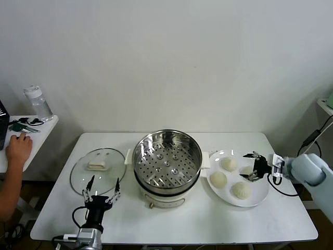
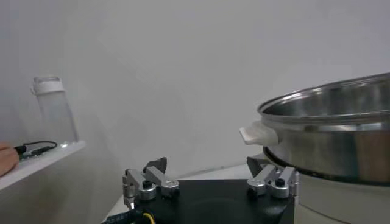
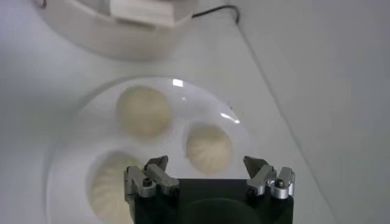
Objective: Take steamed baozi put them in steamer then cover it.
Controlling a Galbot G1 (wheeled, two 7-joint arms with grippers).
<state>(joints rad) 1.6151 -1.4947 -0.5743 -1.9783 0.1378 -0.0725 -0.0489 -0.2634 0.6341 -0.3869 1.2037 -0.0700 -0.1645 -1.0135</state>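
1. Head view: the steamer point(image 1: 167, 162) sits at centre frame, its tray bare; the cover point(image 1: 98, 166) lies flat on the tabletop point(image 1: 270, 226) left of it; at right, the plate point(image 1: 263, 197) carries the baozi point(image 1: 218, 179); three show plainly and a fourth is partly hidden behind the right hand point(image 1: 254, 167), which hangs over the plate's right side with fingers apart; the left hand point(image 1: 102, 189) waits at lower left, just below the cover, fingers apart.
2. Left wrist view: the left hand point(image 2: 210, 178) is spread and empty; the steamer point(image 2: 332, 131) fills the right of frame.
3. Right wrist view: the right hand point(image 3: 209, 173) is spread above the plate point(image 3: 67, 158); one baozi point(image 3: 209, 148) lies between its fingers.
4. Judgement: the first pick is not yet in hand; next the right hand must drop lower, straddle that baozi and close gently.
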